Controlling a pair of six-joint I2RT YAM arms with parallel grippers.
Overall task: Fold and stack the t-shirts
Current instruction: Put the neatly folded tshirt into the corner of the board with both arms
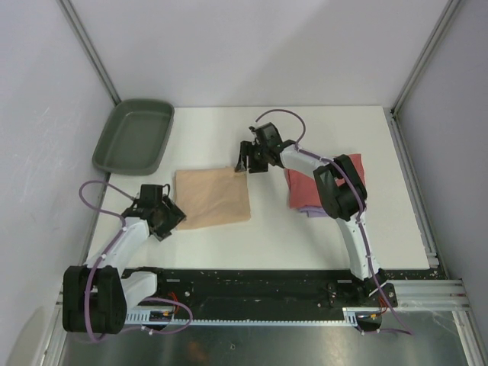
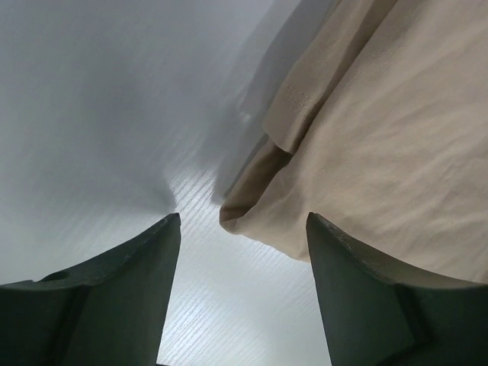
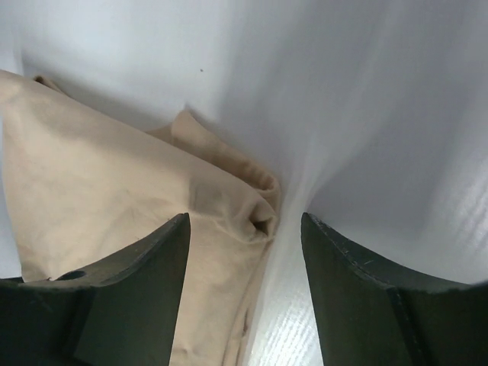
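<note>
Tan t-shirt (image 1: 213, 198), folded flat.
We log left gripper (image 1: 177, 216) at its left edge, right gripper (image 1: 242, 165) at its far corner, fingers of both spread apart.

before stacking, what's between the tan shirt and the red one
Top view: a bare strip of white table separates the folded tan cloth shirt from the red cloth shirt; the right arm crosses its far end.

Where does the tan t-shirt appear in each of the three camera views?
Top external: the tan t-shirt lies folded at the middle of the table, between the left gripper and the right gripper.
Left wrist: it fills the right side, one corner near the finger gap.
Right wrist: it covers the left side, a folded corner near the finger gap.
Shared landmark: the white table beside it.
</note>
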